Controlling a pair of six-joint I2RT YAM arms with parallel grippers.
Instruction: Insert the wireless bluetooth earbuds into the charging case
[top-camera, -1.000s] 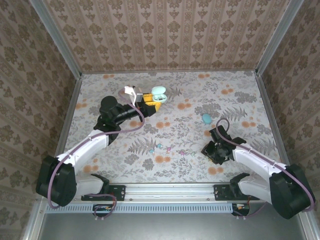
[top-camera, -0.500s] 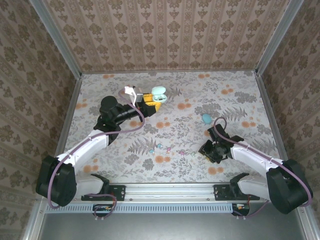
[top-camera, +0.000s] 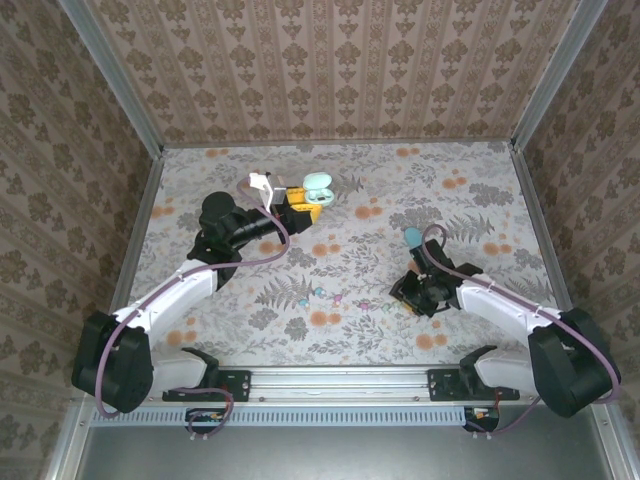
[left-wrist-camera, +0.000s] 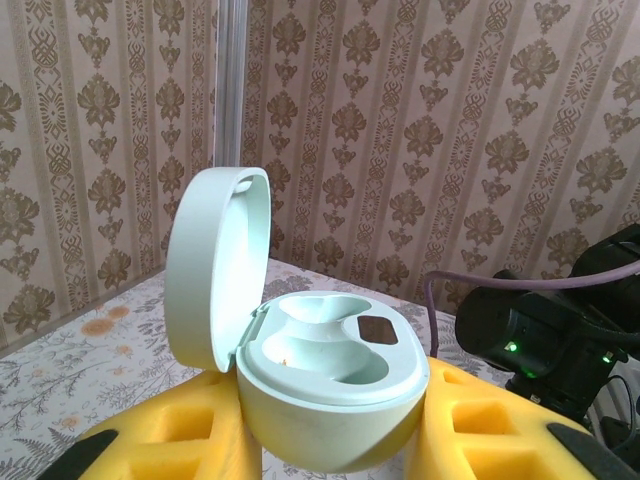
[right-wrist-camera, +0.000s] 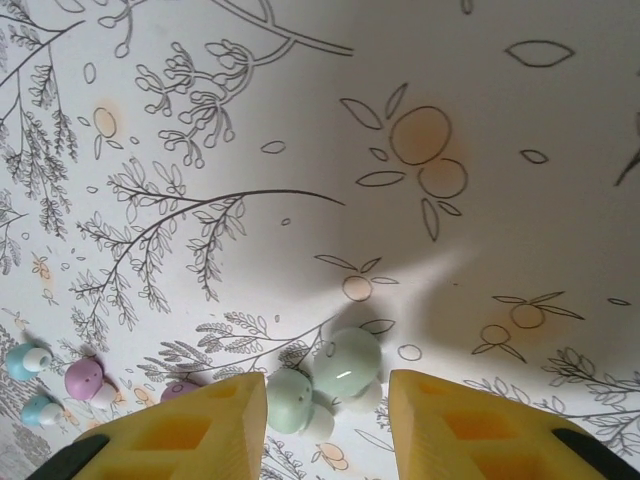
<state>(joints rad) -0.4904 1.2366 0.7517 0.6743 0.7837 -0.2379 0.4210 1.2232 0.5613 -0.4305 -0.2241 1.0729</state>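
Mint charging case (left-wrist-camera: 330, 400), lid (left-wrist-camera: 215, 260) raised, clamped in left gripper (left-wrist-camera: 330, 445), wallpaper (left-wrist-camera: 450, 120) behind

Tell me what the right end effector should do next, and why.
Probably lower the right end effector and close on one of the two pale green plastic earbuds: they lie on the floral table between its open yellow fingers, and the left end effector holds the mint green egg-shaped charging case with its lid open, wells seemingly empty.
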